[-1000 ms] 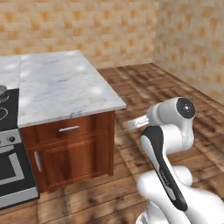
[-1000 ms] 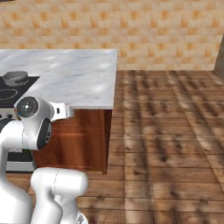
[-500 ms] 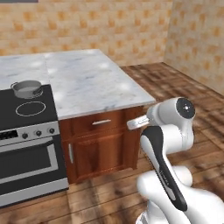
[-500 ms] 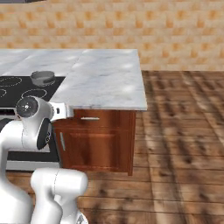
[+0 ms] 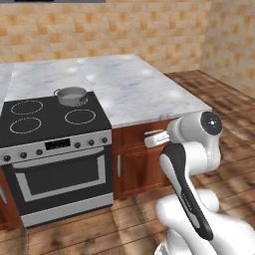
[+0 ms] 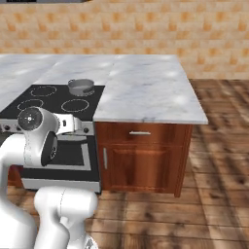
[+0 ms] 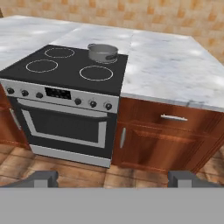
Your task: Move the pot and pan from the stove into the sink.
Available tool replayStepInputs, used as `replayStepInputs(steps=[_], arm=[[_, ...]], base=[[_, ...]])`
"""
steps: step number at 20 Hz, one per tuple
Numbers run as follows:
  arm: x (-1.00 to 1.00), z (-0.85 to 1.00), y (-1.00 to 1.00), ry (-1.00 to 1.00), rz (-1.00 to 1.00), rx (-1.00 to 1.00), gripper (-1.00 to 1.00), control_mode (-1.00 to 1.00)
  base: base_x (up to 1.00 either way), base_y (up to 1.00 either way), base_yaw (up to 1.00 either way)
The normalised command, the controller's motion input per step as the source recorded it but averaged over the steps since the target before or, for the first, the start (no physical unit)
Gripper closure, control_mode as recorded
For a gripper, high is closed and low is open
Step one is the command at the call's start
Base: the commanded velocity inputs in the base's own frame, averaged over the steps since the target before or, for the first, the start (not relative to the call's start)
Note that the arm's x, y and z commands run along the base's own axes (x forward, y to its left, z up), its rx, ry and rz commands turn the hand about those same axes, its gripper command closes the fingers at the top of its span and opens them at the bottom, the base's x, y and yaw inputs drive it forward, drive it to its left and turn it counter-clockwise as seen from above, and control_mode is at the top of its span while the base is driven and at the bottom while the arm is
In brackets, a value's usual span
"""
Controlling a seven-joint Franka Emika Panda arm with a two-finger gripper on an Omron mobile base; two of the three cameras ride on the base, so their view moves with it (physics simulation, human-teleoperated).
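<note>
Pot (image 5: 72, 95) on stove (image 5: 50, 119), far right ring beside marble bench (image 5: 144, 89), now in full sight after base swing; pincer (image 7: 114, 178) apart, empty, well short of it, approach pending.

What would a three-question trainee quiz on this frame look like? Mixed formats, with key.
1. True or false: the pot sits on the front left burner of the stove.
2. The gripper is: A) shut on the pot, B) open and holding nothing, C) pressing a stove knob.
3. What lies directly to the right of the stove in the hand view?

Key:
1. False; it is on the back right burner.
2. B
3. A white marble counter over a wooden cabinet with a drawer.
</note>
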Motion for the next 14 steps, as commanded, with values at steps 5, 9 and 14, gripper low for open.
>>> replayStepInputs(steps=[5,9,14], arm=[[0.0,0.0,0.0,0.0,0.0,0.0,-1.0,1.0],[0.0,0.0,0.0,0.0,0.0,0.0,-1.0,1.0],[0.0,0.0,0.0,0.0,0.0,0.0,-1.0,1.0]], base=[[0.0,0.83,0.04],[-0.01,0.07,0.0],[0.03,0.0,0.0]])
